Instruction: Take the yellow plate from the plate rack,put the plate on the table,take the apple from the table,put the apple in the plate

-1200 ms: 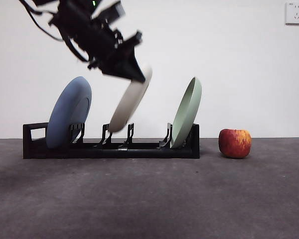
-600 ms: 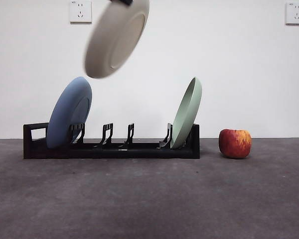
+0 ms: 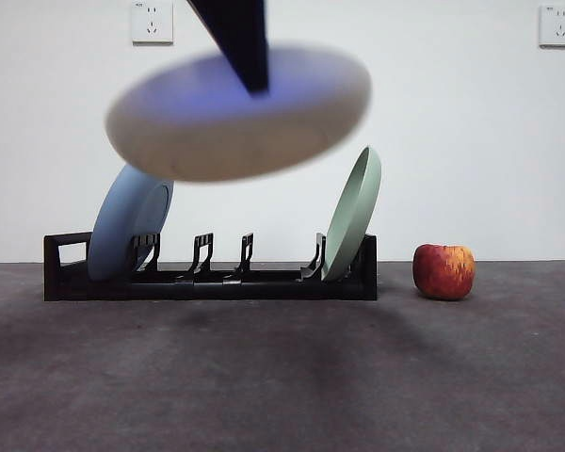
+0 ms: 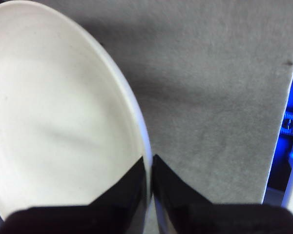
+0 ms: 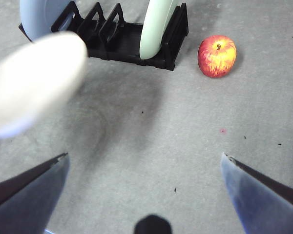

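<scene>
Left tool [image 4: 150,170] was clamped on the plate's [image 3: 240,113] rim, holding it aloft, clear of the rack [image 3: 207,278], for lowering to the bench [image 3: 282,377]. Right tool [image 5: 144,165] hung released above the bench. Apple [image 3: 443,271] sat beside the rack.

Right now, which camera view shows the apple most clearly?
The front view: the apple stands sharp on the table, to one side of the plate rack. The right wrist view shows it from above, slightly larger, stem visible. The left wrist view does not show it.
</scene>
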